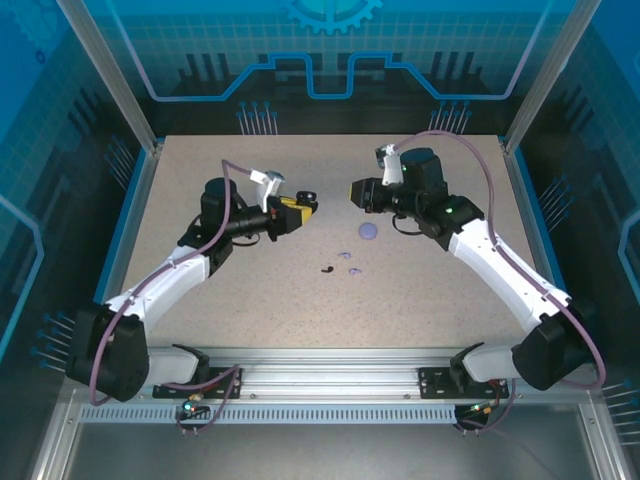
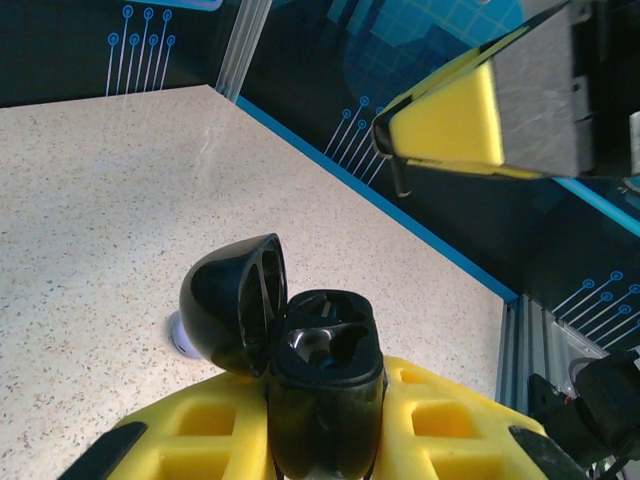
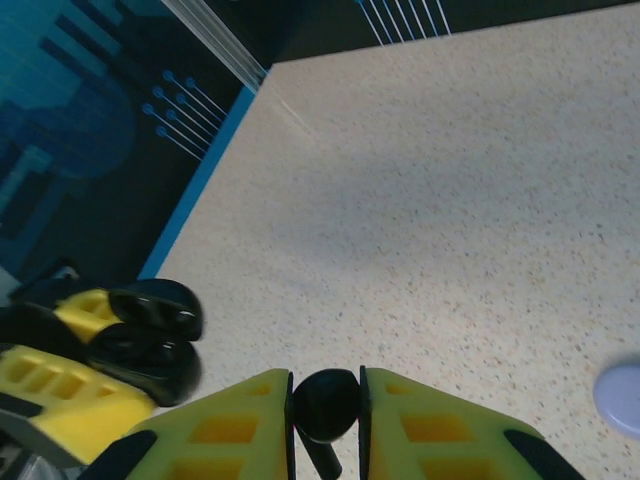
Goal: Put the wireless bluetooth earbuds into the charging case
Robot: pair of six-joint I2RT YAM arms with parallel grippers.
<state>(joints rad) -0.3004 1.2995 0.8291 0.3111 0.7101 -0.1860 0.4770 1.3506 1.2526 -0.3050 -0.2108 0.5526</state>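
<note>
The wireless bluetooth earbuds point(image 1: 346, 256) lay mostly loose in the top view. One black earbud point(image 1: 327, 268) and two lavender earbuds point(image 1: 346, 256) point(image 1: 356, 270) rested close together on the table point(image 1: 250, 300), between the arms. The round lavender case point(image 1: 368, 231) sat just beyond them. The left fingers point(image 1: 296, 212) were clamped on the black charging case point(image 1: 306, 201), whose lid was swung open. The right fingers point(image 1: 358, 192) faced it across a small gap.

From the left wrist, we saw the black charging case point(image 2: 325, 395) standing upright between the yellow left fingers point(image 2: 440, 425), which pressed against its sides. Its lid point(image 2: 235, 305) hung open to the left on the hinge. The two wells point(image 2: 322, 345) looked empty to us. A sliver of the lavender case point(image 2: 180, 338) showed on the table behind the lid. The right fingers point(image 2: 450, 120) hung at the upper right, apart from the case, with a dark stem poking out beneath them.

From the right wrist, we saw the right fingers point(image 3: 325, 380) closed almost fully, pinching a second black earbud point(image 3: 325, 405) by its rounded body, stem pointing back toward the camera. The open black charging case point(image 3: 150, 345) sat at the left in the left fingers point(image 3: 45, 380), not touching that earbud. The lavender case point(image 3: 620, 398) lay at the right edge.
</note>
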